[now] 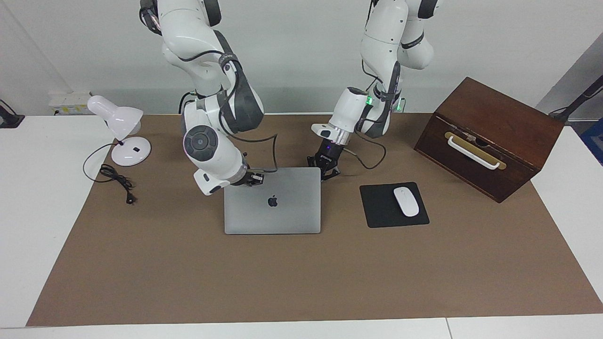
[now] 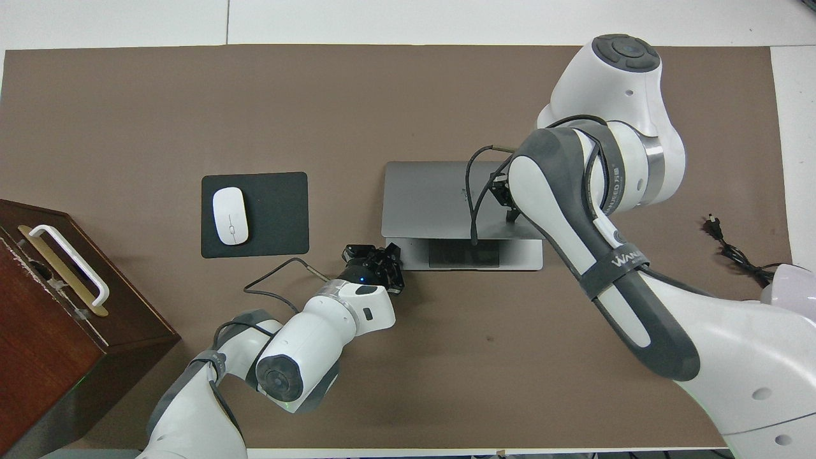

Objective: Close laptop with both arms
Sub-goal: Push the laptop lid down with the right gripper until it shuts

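A: Brown mat (image 1: 301, 282) over a white table (image 1: 37, 226), plain wall at the robots' end. Where are the grippers?

B: Right gripper (image 1: 254, 179) has its fingers together, holding nothing. It rests on the lid of the laptop (image 1: 272, 207), at the lid's free edge, near the corner toward the right arm's end. From above it (image 2: 507, 201) is mostly hidden under its own forearm.

A: And the left gripper?

B: Left gripper (image 1: 327, 170) is also closed and empty, low by the laptop's robot-side corner toward the left arm's end. Overhead it (image 2: 382, 264) sits just beside the corner of the base; whether it touches I cannot tell.

A: The laptop itself?

B: Mid-mat, lid (image 2: 456, 201) tilted far down but not flat. A strip of base with part of the trackpad (image 2: 463, 255) shows under the lid's edge.

A: Further out?

B: Black pad (image 1: 394, 205) with a white mouse (image 1: 406, 201) on it lies beside the laptop, toward the left arm's end. Past that stands a wooden box (image 1: 490, 136) with a white handle. Toward the right arm's end sits a white lamp (image 1: 120, 132) with its black cord (image 1: 115, 181) loose on the mat.
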Robot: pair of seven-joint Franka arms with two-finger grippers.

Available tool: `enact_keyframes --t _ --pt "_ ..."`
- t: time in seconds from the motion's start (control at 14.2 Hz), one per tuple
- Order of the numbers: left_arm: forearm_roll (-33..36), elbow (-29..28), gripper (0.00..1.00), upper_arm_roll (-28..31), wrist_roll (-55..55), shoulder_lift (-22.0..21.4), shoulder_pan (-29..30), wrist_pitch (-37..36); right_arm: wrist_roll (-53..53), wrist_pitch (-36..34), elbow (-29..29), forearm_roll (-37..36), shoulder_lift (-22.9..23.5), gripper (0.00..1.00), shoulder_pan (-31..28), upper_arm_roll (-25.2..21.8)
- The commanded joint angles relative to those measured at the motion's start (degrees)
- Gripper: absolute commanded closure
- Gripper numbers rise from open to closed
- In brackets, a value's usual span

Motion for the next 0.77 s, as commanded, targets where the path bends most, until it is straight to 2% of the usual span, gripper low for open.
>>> enact_keyframes --t 0.0,0.7 --pt "0.1 -2.5 1.00 0.4 1.6 2.2 0.5 -0.2 -1.9 1.4 -4.0 1.5 -1.7 1.00 -0.8 0.5" --pt "0.1 -2.5 1.00 0.4 1.6 2.9 0.2 -0.1 -1.8 7.0 -10.5 1.3 -1.6 1.00 0.0 0.5"
